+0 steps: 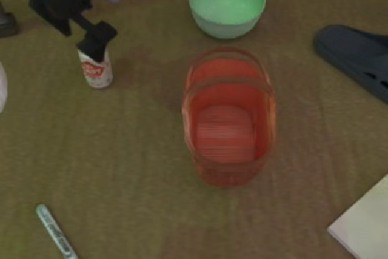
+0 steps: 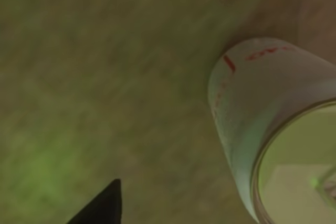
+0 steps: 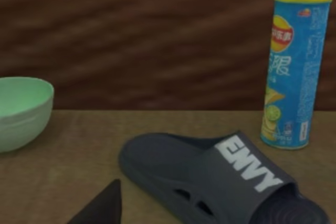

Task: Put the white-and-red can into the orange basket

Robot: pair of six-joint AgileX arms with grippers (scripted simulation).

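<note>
Inside orange basket [image 1: 229,116], nothing; can [image 1: 97,70] outside.

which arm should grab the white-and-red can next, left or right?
Left. The left gripper is directly above the short white cylindrical can with the red label at the table's left. The right arm is outside the top view; its wrist camera faces a dark slipper, far from the can.

surface: table [image 1: 133,168] covered in olive-green cloth | backdrop: dark brown wall [image 3: 157,35] seen behind table edge
</note>
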